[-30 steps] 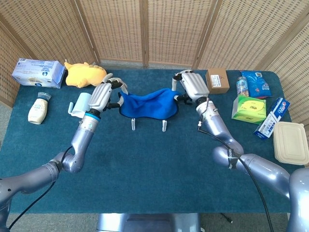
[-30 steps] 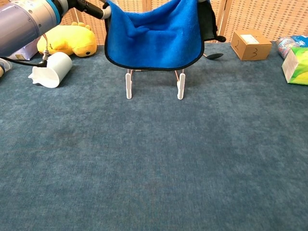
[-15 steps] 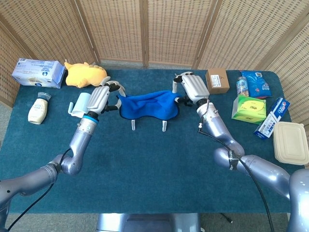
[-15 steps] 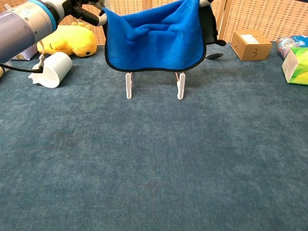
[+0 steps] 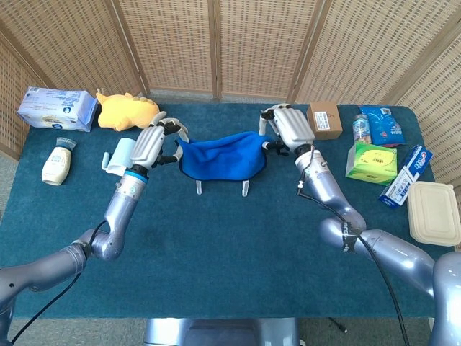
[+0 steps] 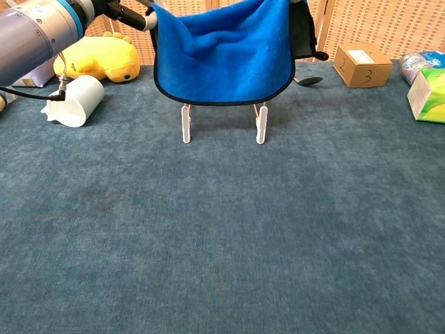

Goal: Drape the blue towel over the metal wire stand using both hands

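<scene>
The blue towel (image 5: 223, 155) hangs spread between my two hands above the metal wire stand (image 5: 245, 189). Only the stand's two white front legs show below the towel's dark-trimmed lower edge. My left hand (image 5: 155, 143) pinches the towel's left corner and my right hand (image 5: 288, 128) pinches its right corner. In the chest view the towel (image 6: 222, 52) fills the top centre and covers the top of the stand (image 6: 261, 125). There my left hand (image 6: 125, 12) shows at the top left, and the dark fingers of my right hand (image 6: 306, 31) at the towel's right edge.
A white cup (image 5: 119, 156) lies on its side left of the stand, with a yellow plush toy (image 5: 126, 110) behind it. A cardboard box (image 5: 324, 120), a green tissue pack (image 5: 372, 163), a bottle (image 5: 57, 163) and other packages line the table's sides.
Both hands still hold the towel. My left hand drifted slightly left, then back. In the chest view the towel's lower edge now hangs a little lower over the stand's legs.
</scene>
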